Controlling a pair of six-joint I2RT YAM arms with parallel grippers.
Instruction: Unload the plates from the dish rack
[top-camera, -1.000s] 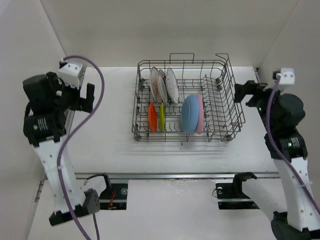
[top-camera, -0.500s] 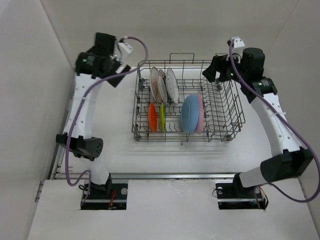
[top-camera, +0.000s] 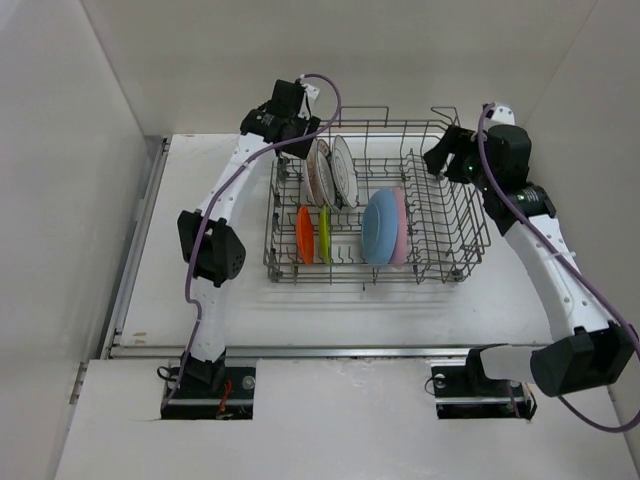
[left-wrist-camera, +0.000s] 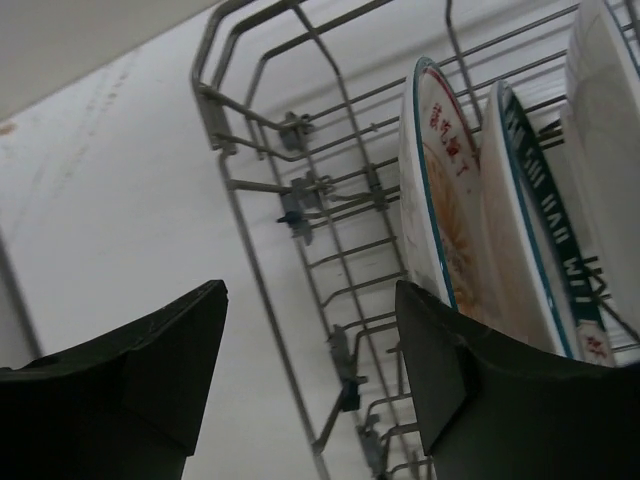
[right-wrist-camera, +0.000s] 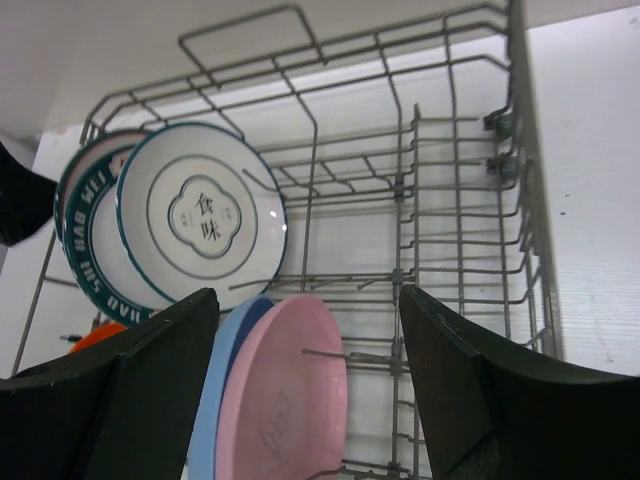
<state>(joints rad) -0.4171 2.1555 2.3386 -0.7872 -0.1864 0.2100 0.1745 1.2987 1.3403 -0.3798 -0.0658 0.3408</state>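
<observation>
This was a robot test cell in a lab, not a home kitchen. A bare white table (top-camera: 200, 300) stood boxed in by plain white panel walls (top-camera: 60, 150) on 3 sides. 2 black-and-white robot arms, the left arm (top-camera: 212, 250) and the right arm (top-camera: 555, 275), were mounted at its near edge, each trailing a purple cable (top-camera: 335, 100). The only household things were a grey wire dish rack (top-camera: 460, 190) and its 7 plates (top-camera: 380, 228), staged alone mid-table.
</observation>
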